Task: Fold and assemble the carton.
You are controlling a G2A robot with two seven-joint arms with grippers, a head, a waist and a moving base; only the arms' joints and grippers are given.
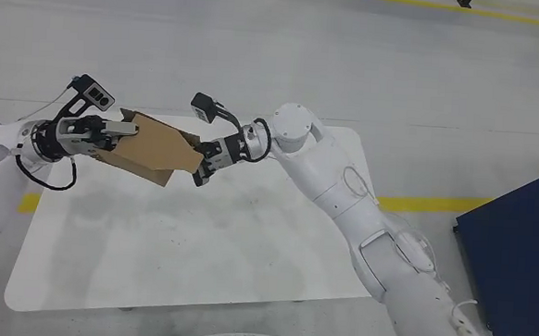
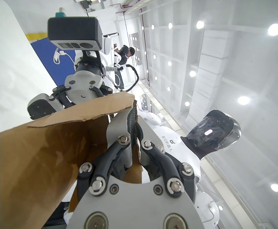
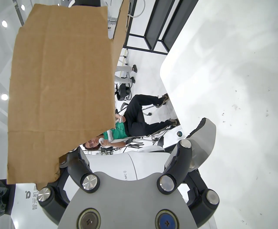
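A: Where is the carton point(image 1: 155, 147)?
B: Held up over the 10 o'clock corner of the table point(image 1: 199, 256).
A: Who has it?
B: The left gripper point(image 1: 128, 132) is clenched tight on its 9 o'clock end. The right gripper point(image 1: 198, 164) sits at the 3 o'clock end, spread wide.
A: Anything inside?
B: I can't tell. It looks opened out. One finger point(image 3: 204, 138) on the right shows. The other hides behind the brown card.

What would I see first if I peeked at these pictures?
A brown carton, held up in the air over the white table. The left gripper pinches one edge of it, and the right gripper sits open at the opposite end.
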